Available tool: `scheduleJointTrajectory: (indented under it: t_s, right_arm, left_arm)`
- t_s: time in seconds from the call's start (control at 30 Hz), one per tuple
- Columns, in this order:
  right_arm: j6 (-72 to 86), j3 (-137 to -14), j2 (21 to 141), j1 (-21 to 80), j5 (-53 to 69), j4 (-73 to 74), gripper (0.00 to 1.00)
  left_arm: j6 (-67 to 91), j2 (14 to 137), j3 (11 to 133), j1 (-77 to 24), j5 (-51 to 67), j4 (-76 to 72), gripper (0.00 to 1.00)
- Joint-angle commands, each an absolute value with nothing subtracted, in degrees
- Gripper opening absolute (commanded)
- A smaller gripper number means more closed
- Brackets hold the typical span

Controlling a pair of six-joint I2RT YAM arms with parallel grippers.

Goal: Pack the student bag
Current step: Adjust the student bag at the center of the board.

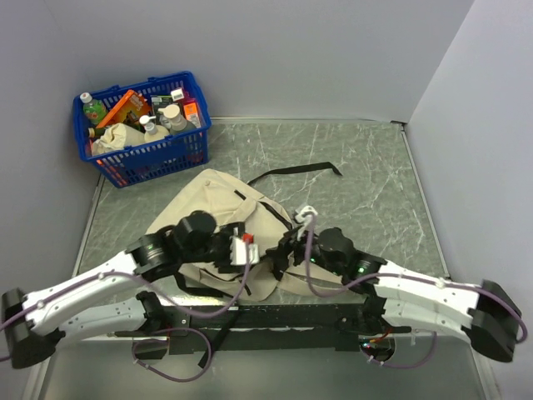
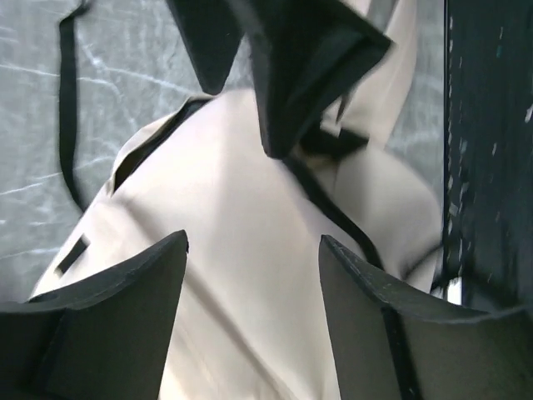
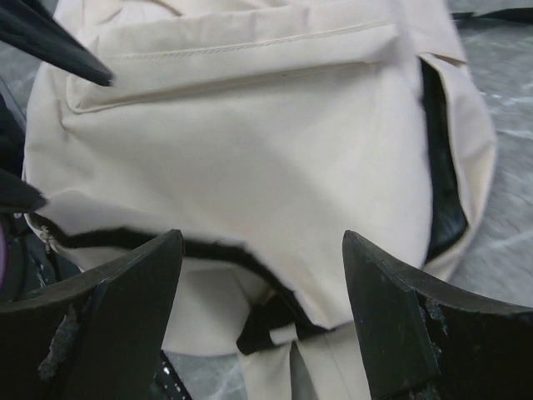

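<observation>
Cream-beige soft fabric backpack lies on the grey marbled table, under both arms. Left gripper and right gripper hover spread and empty; each should pinch one lip of its dark opening.

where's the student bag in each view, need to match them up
Top external: the student bag lies mid-table toward the near edge, nearer than the blue basket and to its right.
Left wrist: its cream fabric fills the middle and bottom of the picture.
Right wrist: it fills most of the frame, with a pocket seam across the top.
Shared landmark: the grey marbled table, seen around the bag in every view.
</observation>
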State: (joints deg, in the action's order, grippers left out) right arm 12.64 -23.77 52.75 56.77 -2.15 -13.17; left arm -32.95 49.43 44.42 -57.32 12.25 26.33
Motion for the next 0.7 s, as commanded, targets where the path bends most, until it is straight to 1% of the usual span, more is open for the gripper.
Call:
scheduleJointTrajectory:
  t_s: [0.0,0.07,0.13,0.2,0.33,0.43,0.47,0.53,0.57,0.63,0.67]
  right_arm:
    - [18.01,-21.10,43.61,57.22,-7.90,-6.51,0.84]
    - [18.72,-20.04,39.21,57.13,-9.75,-3.88,0.84]
    - [19.25,-20.56,35.53,57.13,-11.59,-0.29,0.84]
    - [20.12,-21.35,32.02,57.22,-13.61,4.11,0.84]
    - [22.75,-22.41,26.13,57.22,-17.92,11.59,0.88]
    - [24.69,-22.15,21.37,57.04,-20.74,16.07,0.89]
    - [25.05,-21.97,20.31,57.04,-21.61,17.65,0.89]
    - [25.66,-21.80,18.02,57.04,-22.32,18.98,0.90]
    - [26.01,-21.71,17.58,57.04,-22.59,19.68,0.90]
    - [27.15,-22.23,16.88,57.04,-23.38,21.27,0.90]
    - [27.33,-22.41,16.79,57.04,-23.47,21.53,0.90]
  left_arm:
    - [-23.73,60.36,50.09,-57.83,15.99,17.58,0.67]
    - [-24.51,64.23,50.71,-58.44,15.56,14.61,0.67]
    - [-25.57,65.56,50.01,-60.29,13.11,12.31,0.68]
    - [-26.98,67.49,50.71,-61.95,13.09,13.79,0.69]
    - [-26.90,68.47,52.29,-64.07,13.80,16.52,0.72]
    - [-26.98,69.43,53.43,-64.69,14.94,18.37,0.87]
    - [-27.16,69.78,53.79,-65.04,15.38,18.54,0.90]
    - [-27.42,70.83,55.36,-65.47,15.82,18.98,0.88]
    - [-27.86,71.10,55.81,-66.35,15.82,19.16,0.85]
    - [-29.26,72.24,54.59,-67.84,12.15,18.73,0.80]
    - [-31.44,72.42,53.62,-69.68,10.30,18.29,0.76]
